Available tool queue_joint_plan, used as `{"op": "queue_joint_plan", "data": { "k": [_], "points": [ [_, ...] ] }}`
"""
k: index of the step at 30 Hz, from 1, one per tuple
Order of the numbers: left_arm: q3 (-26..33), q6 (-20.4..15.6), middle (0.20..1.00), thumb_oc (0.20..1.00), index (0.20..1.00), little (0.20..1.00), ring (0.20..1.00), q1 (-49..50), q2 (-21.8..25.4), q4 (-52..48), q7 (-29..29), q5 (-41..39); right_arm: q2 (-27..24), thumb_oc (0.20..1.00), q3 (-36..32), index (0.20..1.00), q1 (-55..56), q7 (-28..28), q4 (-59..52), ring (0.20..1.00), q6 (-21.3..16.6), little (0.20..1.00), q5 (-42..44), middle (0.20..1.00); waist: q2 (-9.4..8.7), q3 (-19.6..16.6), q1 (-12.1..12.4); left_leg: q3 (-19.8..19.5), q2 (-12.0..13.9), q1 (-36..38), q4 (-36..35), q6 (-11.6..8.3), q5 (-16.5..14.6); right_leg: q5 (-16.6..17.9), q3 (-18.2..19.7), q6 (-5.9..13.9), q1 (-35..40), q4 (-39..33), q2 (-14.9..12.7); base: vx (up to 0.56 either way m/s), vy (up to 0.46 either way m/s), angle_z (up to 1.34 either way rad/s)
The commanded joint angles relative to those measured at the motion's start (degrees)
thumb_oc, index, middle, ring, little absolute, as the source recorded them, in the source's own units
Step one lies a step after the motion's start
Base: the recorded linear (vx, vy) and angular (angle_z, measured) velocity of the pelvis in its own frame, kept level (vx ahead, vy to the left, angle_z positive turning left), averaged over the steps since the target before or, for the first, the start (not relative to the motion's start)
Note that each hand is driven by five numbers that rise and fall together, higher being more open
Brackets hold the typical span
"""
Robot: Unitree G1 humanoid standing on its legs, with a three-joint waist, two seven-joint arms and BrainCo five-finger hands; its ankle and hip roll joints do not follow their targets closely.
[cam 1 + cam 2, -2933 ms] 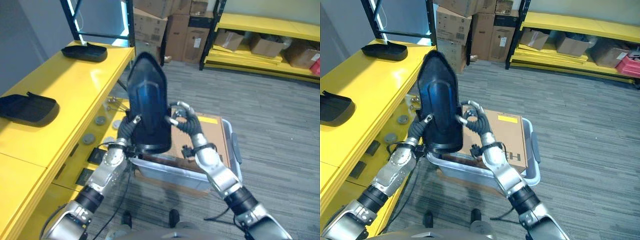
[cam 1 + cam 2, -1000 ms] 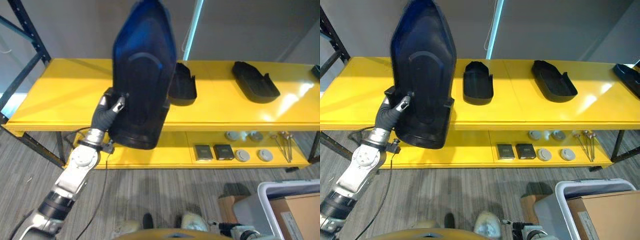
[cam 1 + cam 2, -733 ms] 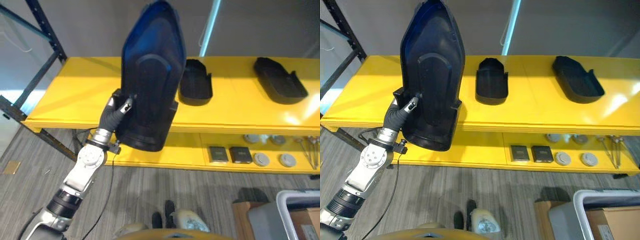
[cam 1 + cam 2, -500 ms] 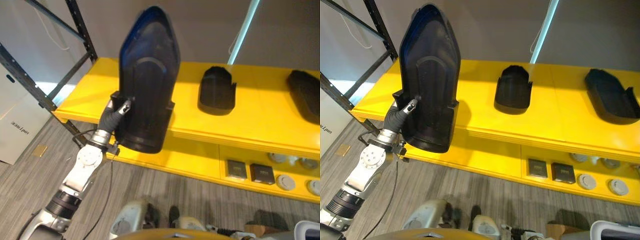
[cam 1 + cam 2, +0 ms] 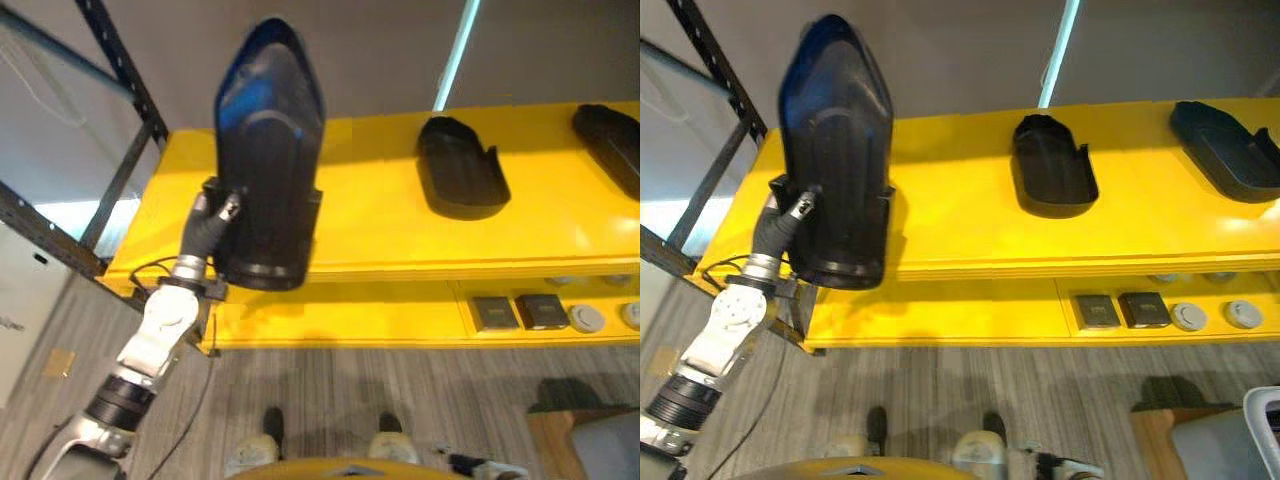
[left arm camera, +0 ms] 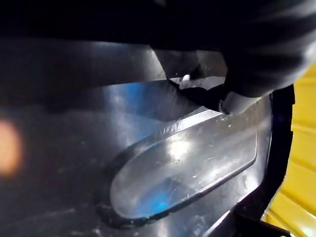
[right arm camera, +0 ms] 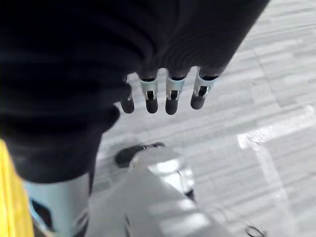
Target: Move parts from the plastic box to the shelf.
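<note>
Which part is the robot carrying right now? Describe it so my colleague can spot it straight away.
Look at the long yellow shelf. At its left end the left hand grips a large black moulded part, held upright above the shelf edge. Unlike the smaller black parts lying flat on the shelf top, it stands on end with a glossy bluish sheen.

I hold a tall, glossy black tapered part (image 5: pixel 266 160) upright over the yellow shelf's (image 5: pixel 380 215) left end.
</note>
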Motion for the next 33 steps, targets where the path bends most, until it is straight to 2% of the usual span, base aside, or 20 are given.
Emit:
{"op": "queue_joint_plan", "data": {
  "k": [1,2,3,7,8,9,12,13,16,22,25,27,33],
  "points": [
    [5.11,-1.78,0.2,0.2,0.2,0.2,0.2,0.47,0.31,-3.93,4.3,-0.31,-1.42,1.0,2.47,1.0,0.54,-2.03,1.88,1.0,-1.17,1.0,-1.3,1.0,1.71,-3.32,0.43,0.64,1.49,-2.36,1.08,2.21,-1.45,-0.23,-4.27,1.97,-0.81,3.05,0.76,0.09,0.07,-0.64],
    [5.6,-1.81,0.2,0.2,0.2,0.2,0.2,0.86,0.57,-3.77,4.83,-0.53,-1.32,1.0,2.56,1.0,0.78,-2.04,1.66,1.0,-1.19,1.0,-2.83,1.0,1.61,-3.51,0.18,0.79,1.08,-2.35,0.74,2.44,-1.61,0.14,-4.23,2.04,-1.2,2.15,1.58,0.17,0.053,-0.56],
    [6.96,-0.78,0.2,0.2,0.2,0.2,0.2,0.89,0.55,-4.03,6.08,-1.55,-1.26,1.0,2.69,1.0,2.6,-0.55,1.9,1.0,-1.33,1.0,-2.82,1.0,1.11,-3.74,-1.2,0.25,-0.71,-2.56,-0.01,2.85,-2.3,3.67,-2.64,2.34,-4.06,-2.1,3.7,0.16,-0.013,-0.35],
    [7.65,2.91,0.2,0.2,0.2,0.2,0.2,-0.17,-0.09,-4.24,4.95,-1.99,-1.5,1.0,5.5,1.0,2.48,3.66,1.39,1.0,-0.99,1.0,-9.12,1.0,0.98,-2.53,-1.63,-0.21,-1.3,-4.07,0.71,3.37,-2.48,3.68,0.12,1.27,-6.06,-2.65,5.58,0.03,-0.089,0.28],
    [7.43,3.25,0.2,0.2,0.2,0.2,0.2,-0.57,-0.02,-4.05,4.82,-2.82,-1.53,1.0,6.06,1.0,2.39,3.85,1.25,1.0,-1.23,1.0,-9.48,1.0,0.97,-2.23,-1.66,-0.14,-1.31,-4.44,0.86,3.38,-2.41,3.49,0.16,1.12,-6.31,-2.49,5.67,-0.14,-0.095,-0.07],
    [6.4,3.67,0.2,0.2,0.2,0.2,0.2,-2.79,-0.44,-2.94,3.8,-6.32,-2.28,1.0,8.14,1.0,1.35,4.18,0.58,1.0,-2.05,1.0,-7.92,1.0,1.12,-0.41,-1.74,0.01,-1.52,-6.26,1.49,3.39,-2.05,2.9,-0.12,0.54,-7.24,-2.26,5.89,-0.19,-0.086,-0.05],
    [5.48,4.62,0.2,0.2,0.2,0.2,0.2,-5.47,-1.64,-0.8,3.54,-9.03,-3.8,1.0,8.76,1.0,-0.29,4.44,-0.38,1.0,-1.01,1.0,-4.15,1.0,1.6,1.23,-2.4,0.2,-1.92,-7.51,1.02,3.07,-1.37,2.87,0.0,0.13,-8.01,-3.21,6.29,-0.13,-0.044,0.04],
    [5.39,6.09,0.2,0.2,0.2,0.2,0.2,-6.9,-2.27,0.34,4.39,-10.91,-4.6,1.0,8.58,1.0,-1.0,5.27,-0.87,1.0,-0.4,1.0,-4.92,1.0,1.89,1.81,-2.91,0.51,-2.06,-7.98,0.67,2.76,-1.06,3.15,0.18,0.0,-8.28,-4.15,6.49,-0.07,-0.004,-0.01],
    [5.47,6.43,0.2,0.2,0.2,0.2,0.2,-9.16,-2.29,2.39,3.65,-11.07,-5.22,1.0,9.04,1.0,-1.3,6.82,-1.55,1.0,-0.33,1.0,-7.02,1.0,2.23,2.52,-3.84,1.1,-1.88,-8.37,0.12,2.2,-0.52,3.73,0.63,-0.05,-8.57,-5.39,6.74,-0.01,-0.008,-0.02],
    [7.23,9.99,0.2,0.2,0.2,0.2,0.2,-15.55,0.05,10.81,2.47,-15.84,-5.83,1.0,11.19,1.0,-1.89,9.21,-3.84,1.0,-0.38,1.0,-7.27,1.0,2.7,3.73,-5.66,2.29,-0.86,-9.6,-0.07,1.26,0.15,4.09,1.29,-0.39,-9.55,-6.24,6.88,0.0,-0.016,-0.09],
    [7.88,12.02,0.2,0.2,0.2,0.2,0.2,-18.86,1.8,16.28,-0.68,-18.05,-6.59,1.0,11.89,1.0,-2.42,7.4,-4.77,1.0,-2.15,1.0,-7.35,1.0,3.14,4.78,-6.67,2.92,-0.24,-10.31,-0.07,0.64,0.59,4.19,1.64,-0.44,-10.32,-6.31,6.72,-0.03,0.017,-0.09],
    [7.83,12.47,0.2,0.2,0.2,0.2,0.2,-20.39,2.86,19.38,0.6,-18.65,-7.64,1.0,11.74,1.0,-3.2,6.34,-5.39,1.0,-2.68,1.0,-6.6,1.0,3.71,5.59,-7.35,3.16,-0.07,-10.7,-0.07,0.24,0.82,4.35,1.99,-0.34,-10.89,-6.39,6.43,-0.02,0.057,-0.13],
    [8.14,15.18,0.2,0.2,0.2,0.2,0.2,-21.93,5.54,25.73,-2.48,-20.79,-9.27,1.0,11.33,1.0,-4.11,5.59,-6.42,1.0,-2.02,1.0,-7.19,1.0,4.35,7.64,-8.24,3.55,0.45,-11.57,-0.07,-0.35,1.22,4.71,2.55,-0.12,-12.08,-6.49,5.71,-0.01,0.039,-0.12]
  ]
}}
